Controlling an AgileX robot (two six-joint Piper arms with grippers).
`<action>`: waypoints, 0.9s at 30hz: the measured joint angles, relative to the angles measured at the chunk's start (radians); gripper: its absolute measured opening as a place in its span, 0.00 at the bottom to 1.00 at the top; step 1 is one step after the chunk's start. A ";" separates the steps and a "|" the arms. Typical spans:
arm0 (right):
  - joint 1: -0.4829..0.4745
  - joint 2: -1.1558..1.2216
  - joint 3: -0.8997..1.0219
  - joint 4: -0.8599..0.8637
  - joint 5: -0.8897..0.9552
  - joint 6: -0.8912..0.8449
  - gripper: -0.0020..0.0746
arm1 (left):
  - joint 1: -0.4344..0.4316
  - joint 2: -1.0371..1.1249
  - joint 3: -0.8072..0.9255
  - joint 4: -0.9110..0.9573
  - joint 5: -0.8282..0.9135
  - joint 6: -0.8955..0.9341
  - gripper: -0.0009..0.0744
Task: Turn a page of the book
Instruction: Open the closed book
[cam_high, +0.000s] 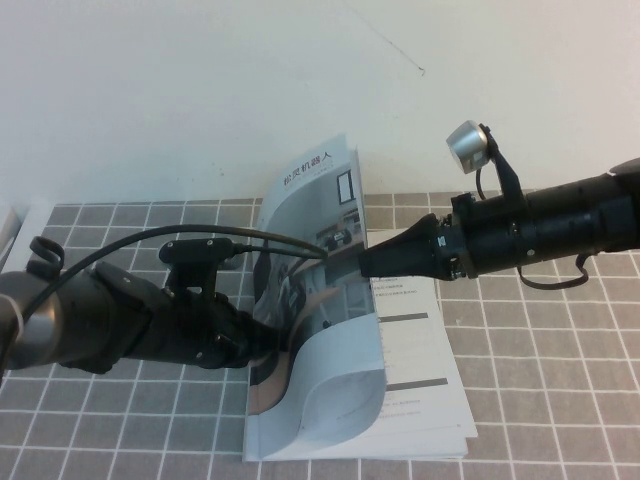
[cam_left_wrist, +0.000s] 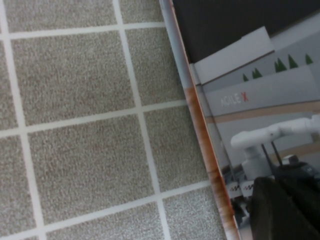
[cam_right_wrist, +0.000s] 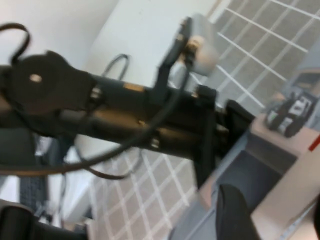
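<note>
**Leaf raised mid-turn; both arms at the book**

The book (cam_high: 420, 400) lies open on the tiled surface (cam_high: 560, 390). Its cover leaf (cam_high: 315, 260) stands nearly upright above the spine, bowed and curling at the near end; the printed page (cam_high: 410, 330) beneath lies flat.

The right gripper (cam_high: 365, 262) is at the leaf's right face, about mid-height. Its jaws stand part open, and one finger (cam_right_wrist: 232, 212) shows beside the paper, which seems to pass between them; whether they pinch it I cannot tell.

The left gripper (cam_high: 275, 345) is against the leaf's left face, low near the spine. Jaw state: shut, on nothing.

Handling judgement: light, thin, glossy stock; limp, slippery, easily creased. Take hold near the free edge at mid-height, lightly, and support the bow.
</note>
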 joint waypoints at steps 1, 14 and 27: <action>0.000 0.000 0.000 0.012 0.010 0.000 0.46 | 0.000 0.000 0.000 -0.001 0.001 0.003 0.01; 0.031 0.000 -0.001 0.032 0.034 0.007 0.46 | -0.004 -0.040 0.000 -0.056 0.025 0.080 0.01; 0.031 0.000 -0.051 0.062 0.041 0.009 0.46 | -0.006 -0.342 0.000 -0.059 0.078 0.108 0.01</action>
